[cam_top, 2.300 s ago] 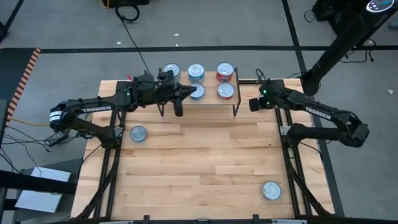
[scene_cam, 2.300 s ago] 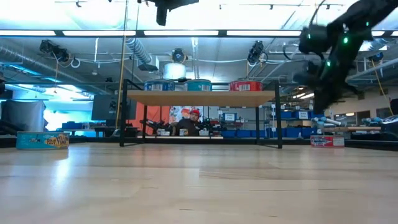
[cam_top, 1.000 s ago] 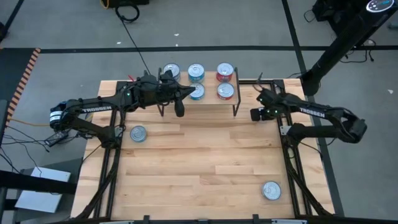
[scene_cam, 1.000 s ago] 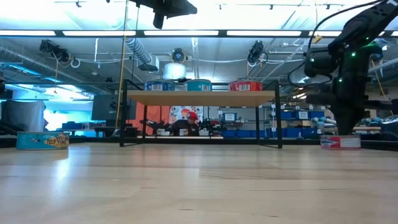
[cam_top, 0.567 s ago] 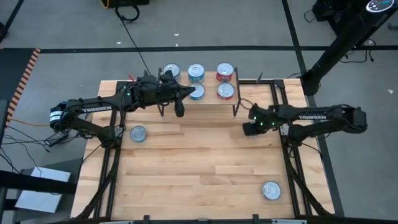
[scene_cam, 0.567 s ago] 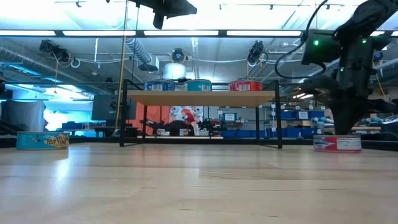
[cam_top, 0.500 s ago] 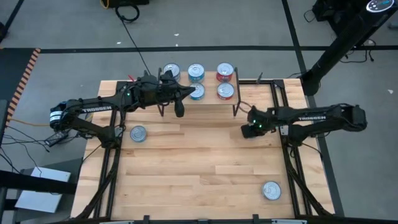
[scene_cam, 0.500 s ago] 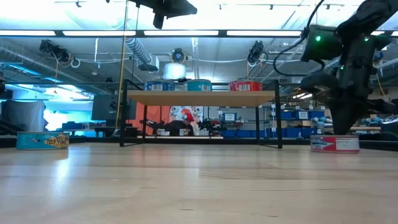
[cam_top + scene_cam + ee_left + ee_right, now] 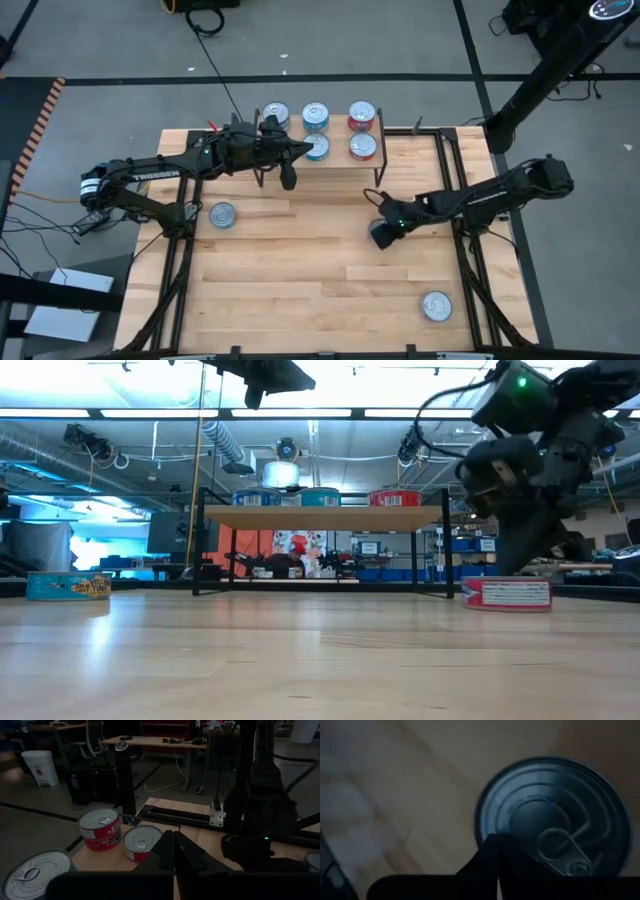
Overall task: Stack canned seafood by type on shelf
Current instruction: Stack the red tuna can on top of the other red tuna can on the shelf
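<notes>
High view: right claw (image 9: 381, 234) over can (image 9: 507, 593)

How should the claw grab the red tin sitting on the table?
The red-labelled round tin stands upright with its flat pull-tab top facing up. Best to come straight down from above and squeeze the curved label sides, since nothing stands close beside it.
</notes>
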Robot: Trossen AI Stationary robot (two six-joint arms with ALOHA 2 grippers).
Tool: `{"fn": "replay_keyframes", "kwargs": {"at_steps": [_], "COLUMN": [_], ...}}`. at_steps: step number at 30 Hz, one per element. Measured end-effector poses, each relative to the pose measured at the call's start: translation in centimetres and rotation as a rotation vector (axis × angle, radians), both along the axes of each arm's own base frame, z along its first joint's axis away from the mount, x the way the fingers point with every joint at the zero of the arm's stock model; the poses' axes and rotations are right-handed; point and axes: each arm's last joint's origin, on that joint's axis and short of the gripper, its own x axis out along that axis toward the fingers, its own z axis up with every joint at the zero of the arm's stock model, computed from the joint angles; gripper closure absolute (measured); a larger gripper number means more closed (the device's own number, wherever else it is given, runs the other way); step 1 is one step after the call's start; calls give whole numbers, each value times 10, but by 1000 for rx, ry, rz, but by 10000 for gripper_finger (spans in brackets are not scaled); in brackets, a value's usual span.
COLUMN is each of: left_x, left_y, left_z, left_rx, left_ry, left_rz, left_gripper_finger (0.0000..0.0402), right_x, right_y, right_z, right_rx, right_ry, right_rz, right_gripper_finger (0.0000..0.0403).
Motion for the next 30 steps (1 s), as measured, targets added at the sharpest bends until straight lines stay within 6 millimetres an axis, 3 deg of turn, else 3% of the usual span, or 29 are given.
{"fn": "replay_keyframes", "kwargs": {"at_steps": [9,14,20,30], "left_x": [0,0,-1,-1], "left_y": [-1,-1,-1,-1], "left_z": [0,-3,-5,-5], "left_rx": [-4,6,6,3], "left_ry": [-1,35,59,60], "left_rz": [-29,-33,-35,-34], "left_gripper_finger": [400,400,400,400], "right_x": [18,22,33,42], "right_y": [23,38,49,58], "right_z": [32,26,17,1], "right_rx": [-142,-310,-526,-602], "right_ry": [-32,117,208,258], "right_rz": [273,393,445,490], "right_gripper_finger": [327,288,285,286]}}
